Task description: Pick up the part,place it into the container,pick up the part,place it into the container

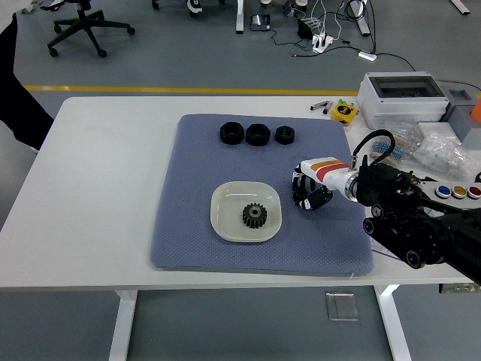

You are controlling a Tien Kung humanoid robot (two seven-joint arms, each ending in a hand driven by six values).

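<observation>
A white square dish sits on the blue mat with one black gear lying in it. Just right of the dish, my right hand is curled down over a small black gear, which is almost wholly hidden under the fingers; the hand sits low on the mat. Three black ring-shaped parts stand in a row at the mat's far edge. My left hand does not show.
A grey electrical box and plastic bags crowd the table's back right. A small yellow object lies near the mat's far right corner. A person's dark clothing shows at the left edge, off the table.
</observation>
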